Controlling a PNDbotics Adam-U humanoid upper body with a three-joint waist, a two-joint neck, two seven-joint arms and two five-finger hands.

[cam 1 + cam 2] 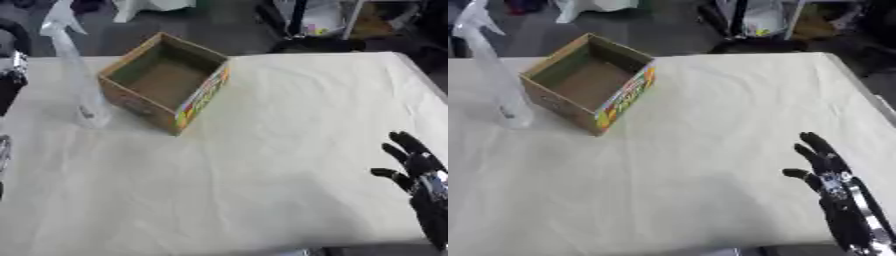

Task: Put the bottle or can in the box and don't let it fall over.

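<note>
The spray bottle (77, 75) stands upright on the table (262, 150), at the far left, just beside the box's (166, 82) left wall and apparently touching or nearly touching it. It is clear and tall with a narrow base, so it would likely tip easily; standing it close to the box keeps the needed carry short. Nothing holds it.

The box is open at the top, set askew with one corner toward the robot. Its brown floor shows bare: nothing is in it. Its walls are lower than the bottle, so the bottle would rise above the rim once inside and would need setting down squarely on the floor.

The right hand (824, 167) rests near the lower right corner, fingers up and straight, holding nothing, well apart from bottle and box. Dark parts at the left edge belong to the left hand, which is only partly in view.

The task looks not yet begun.
</note>
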